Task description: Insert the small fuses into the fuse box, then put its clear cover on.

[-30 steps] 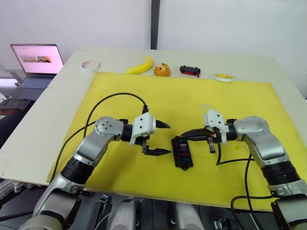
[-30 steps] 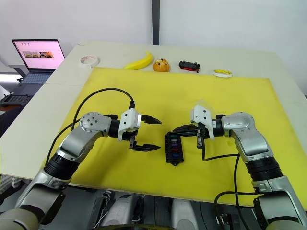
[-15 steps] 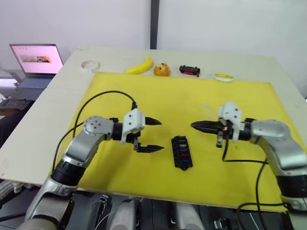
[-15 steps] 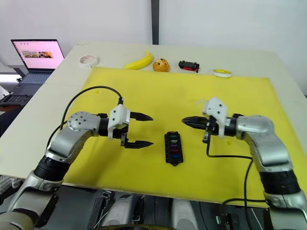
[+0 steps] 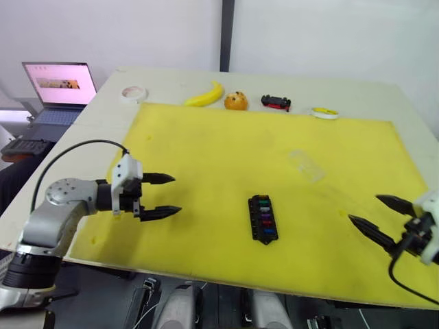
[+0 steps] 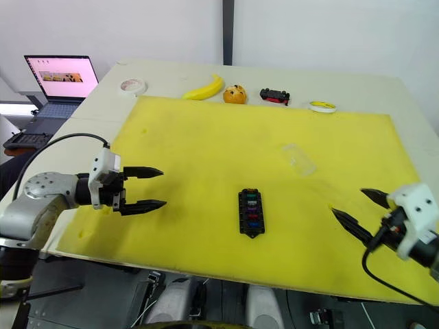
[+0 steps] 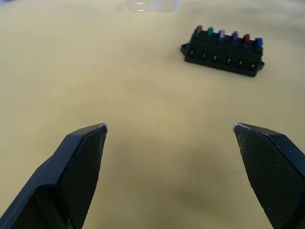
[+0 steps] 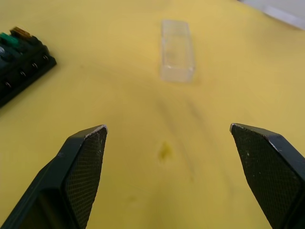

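The black fuse box [image 5: 263, 218] lies on the yellow mat [image 5: 226, 151], front of centre. Several small fuses [image 7: 222, 35] in brown, green, grey, purple, red and blue stand seated in a row in its slots. The clear cover [image 5: 305, 164] lies flat on the mat behind and to the right of the box, also seen in the right wrist view [image 8: 177, 57]. My left gripper [image 5: 176, 194] hovers open and empty well left of the box. My right gripper [image 5: 363, 208] is open and empty far to the box's right, near the front edge.
Along the table's back edge sit a white tape roll [image 5: 134, 92], a banana [image 5: 203, 96], a muffin, a red-and-black toy car [image 5: 276, 103] and a yellow tape roll [image 5: 321, 112]. A laptop [image 5: 60, 86] stands off to the left.
My right gripper has opened and drawn back from the fuse box to the right front. My left gripper, still open, has pulled away to the left.
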### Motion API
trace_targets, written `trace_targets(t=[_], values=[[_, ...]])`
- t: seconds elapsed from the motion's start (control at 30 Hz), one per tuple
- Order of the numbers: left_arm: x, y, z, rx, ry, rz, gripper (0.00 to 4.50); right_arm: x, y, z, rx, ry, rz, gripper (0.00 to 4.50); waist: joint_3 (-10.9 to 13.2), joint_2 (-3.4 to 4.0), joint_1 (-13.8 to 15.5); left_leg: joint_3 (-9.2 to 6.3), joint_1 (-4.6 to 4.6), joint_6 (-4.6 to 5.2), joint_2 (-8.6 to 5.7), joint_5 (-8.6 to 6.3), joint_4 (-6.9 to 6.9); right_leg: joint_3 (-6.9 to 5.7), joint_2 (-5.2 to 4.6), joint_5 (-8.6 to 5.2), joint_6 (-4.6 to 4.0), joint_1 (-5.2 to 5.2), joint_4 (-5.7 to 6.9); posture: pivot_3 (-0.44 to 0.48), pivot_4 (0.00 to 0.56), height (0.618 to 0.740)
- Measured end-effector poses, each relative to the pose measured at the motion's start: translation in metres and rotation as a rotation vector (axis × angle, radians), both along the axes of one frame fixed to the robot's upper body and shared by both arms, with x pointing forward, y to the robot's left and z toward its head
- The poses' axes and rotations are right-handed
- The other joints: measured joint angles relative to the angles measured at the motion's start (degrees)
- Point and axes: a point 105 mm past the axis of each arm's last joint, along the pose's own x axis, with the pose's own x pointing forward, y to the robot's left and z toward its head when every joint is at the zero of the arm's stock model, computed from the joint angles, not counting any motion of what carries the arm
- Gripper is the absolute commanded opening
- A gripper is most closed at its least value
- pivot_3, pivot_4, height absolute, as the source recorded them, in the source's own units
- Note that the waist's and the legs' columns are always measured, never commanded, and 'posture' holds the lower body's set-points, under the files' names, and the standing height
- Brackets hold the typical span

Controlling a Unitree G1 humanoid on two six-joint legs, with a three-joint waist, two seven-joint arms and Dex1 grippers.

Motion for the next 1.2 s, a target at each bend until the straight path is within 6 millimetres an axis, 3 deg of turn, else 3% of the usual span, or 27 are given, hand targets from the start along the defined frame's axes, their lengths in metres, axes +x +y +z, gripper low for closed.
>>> trace_targets(t=[0.17,0.3,0.5,0.63,0.8,1.0,1.2], values=[[-0.001,-0.021,0.011,0.001,-0.04,-0.134,4.5,-0.001,0.001,0.004,0.005,-0.03,-0.036,4.44,0.0,0.01,-0.18,0.04,0.59,0.08,0.02,-0.07,-0.11,0.01,0.01,-0.05,-0.01,0.54,-0.11,0.0,0.15,0.74],[-0.007,-0.047,0.017,-0.011,-0.055,-0.276,4.5,0.01,0.01,0.004,0.027,-0.041,-0.018,4.44,0.01,0.01,-0.25,0.05,0.59,0.08,0.02,-0.07,-0.1,0.01,0.02,-0.05,-0.01,0.54,-0.11,0.0,0.15,0.74],[-0.018,-0.096,0.042,-0.052,-0.12,-0.55,4.5,0.056,0.042,0.003,0.084,-0.058,0.072,4.44,0.04,-0.03,-0.25,0.06,0.55,0.09,0.0,-0.07,-0.05,0.01,0.14,-0.05,-0.01,0.52,-0.1,0.0,0.15,0.74],[-0.015,-0.116,0.054,-0.075,-0.147,-0.643,4.5,0.087,0.055,0.0,0.123,-0.053,0.076,4.44,0.03,-0.03,-0.27,0.07,0.56,0.1,0.0,-0.07,-0.05,0.02,0.26,-0.09,0.04,0.53,-0.09,0.0,0.15,0.74],[-0.002,-0.129,0.059,-0.095,-0.184,-0.631,4.5,0.111,0.055,-0.017,0.125,-0.008,0.034,4.44,0.04,-0.03,-0.16,0.07,0.53,0.11,0.0,-0.07,-0.05,0.02,0.3,-0.09,0.05,0.5,-0.09,0.0,0.15,0.74],[0.027,-0.138,0.056,-0.081,-0.212,-0.448,4.5,0.126,0.051,-0.027,0.114,0.002,-0.013,4.44,0.04,-0.03,-0.14,0.08,0.53,0.12,0.0,-0.08,-0.05,0.04,0.31,-0.09,0.06,0.48,-0.06,0.0,0.15,0.74],[0.032,-0.143,0.054,-0.078,-0.231,-0.406,4.5,0.14,0.047,-0.029,0.121,-0.01,-0.052,4.44,0.04,-0.02,-0.35,0.08,0.53,0.12,0.03,-0.08,-0.05,0.06,0.34,-0.09,0.06,0.46,-0.04,0.0,0.15,0.74]])
